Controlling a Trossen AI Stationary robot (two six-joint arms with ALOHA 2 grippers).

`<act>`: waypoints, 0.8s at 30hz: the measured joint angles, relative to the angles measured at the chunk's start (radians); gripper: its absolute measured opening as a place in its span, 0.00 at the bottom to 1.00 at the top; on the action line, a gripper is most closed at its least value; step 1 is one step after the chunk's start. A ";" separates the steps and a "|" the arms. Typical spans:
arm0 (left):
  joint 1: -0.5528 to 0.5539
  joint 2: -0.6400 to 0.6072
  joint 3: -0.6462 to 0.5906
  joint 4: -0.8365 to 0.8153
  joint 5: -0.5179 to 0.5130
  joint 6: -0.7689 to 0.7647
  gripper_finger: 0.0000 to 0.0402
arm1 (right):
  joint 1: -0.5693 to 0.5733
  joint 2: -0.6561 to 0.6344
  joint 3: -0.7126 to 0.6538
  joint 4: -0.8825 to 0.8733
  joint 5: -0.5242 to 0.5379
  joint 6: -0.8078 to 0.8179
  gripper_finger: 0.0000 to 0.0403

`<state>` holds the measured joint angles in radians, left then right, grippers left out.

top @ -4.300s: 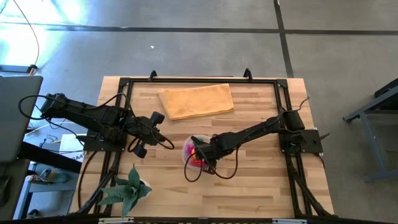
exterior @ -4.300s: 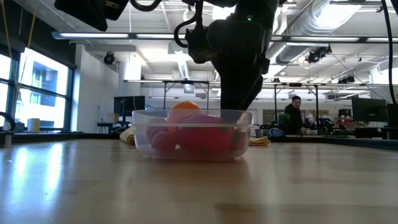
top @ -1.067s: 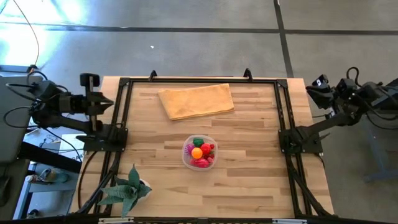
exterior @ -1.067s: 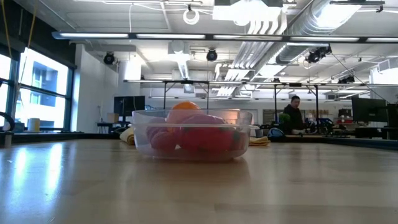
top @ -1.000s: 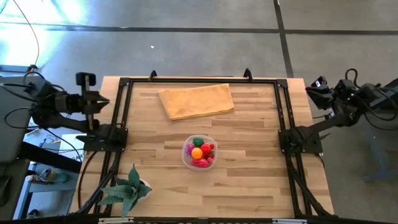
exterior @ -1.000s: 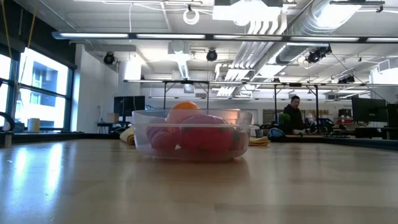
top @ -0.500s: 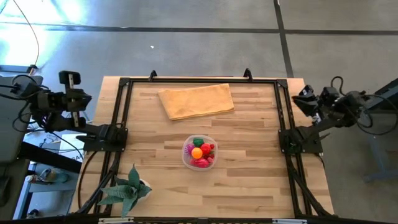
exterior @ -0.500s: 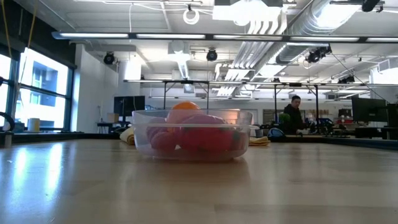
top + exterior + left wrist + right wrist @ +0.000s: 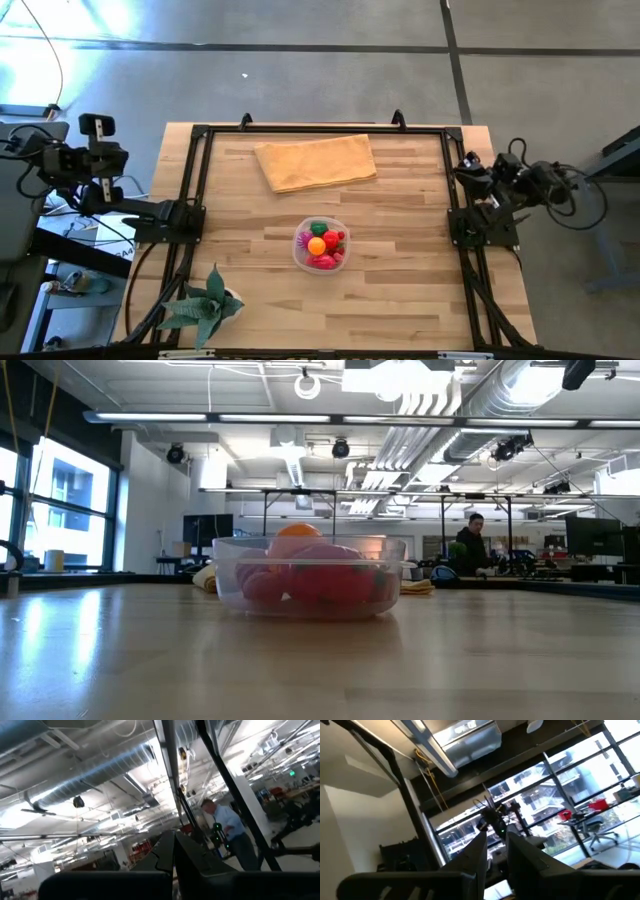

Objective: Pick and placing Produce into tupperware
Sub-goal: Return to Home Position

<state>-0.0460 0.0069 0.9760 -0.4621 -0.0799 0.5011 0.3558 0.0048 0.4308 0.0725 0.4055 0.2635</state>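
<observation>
The clear round tupperware stands on the middle of the wooden table, also seen in the low view as tupperware. The produce lies inside it: an orange piece on top, with red, green and pink pieces around it. Off the table's left edge, my left gripper is shut, its fingers pointing up into the room, as the left wrist view shows of the gripper. My right gripper hangs over the table's right edge. Its fingers stand a narrow gap apart, with nothing between, in the view of the gripper.
A tan folded cloth lies at the table's far side. A green spiky plant stands at the near left corner. A black frame runs around the tabletop. A person stands in the room far behind the table.
My left gripper has drawn back past the table's left edge, away from the tupperware. My right gripper has risen and drawn back to the table's right edge. The tupperware and the produce have stayed where they were.
</observation>
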 joint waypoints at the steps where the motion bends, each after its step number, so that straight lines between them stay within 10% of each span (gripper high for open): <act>1: 0.000 0.001 0.006 -0.009 0.000 0.000 0.01 | 0.000 0.000 -0.018 0.022 -0.005 0.007 0.15; 24: 0.000 0.001 -0.488 0.402 0.035 -0.127 0.01 | 0.000 0.000 -0.421 0.529 -0.070 0.211 0.15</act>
<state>-0.0460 0.0074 0.4878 -0.0598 -0.0448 0.3742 0.3560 0.0051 0.0099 0.6011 0.3359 0.4743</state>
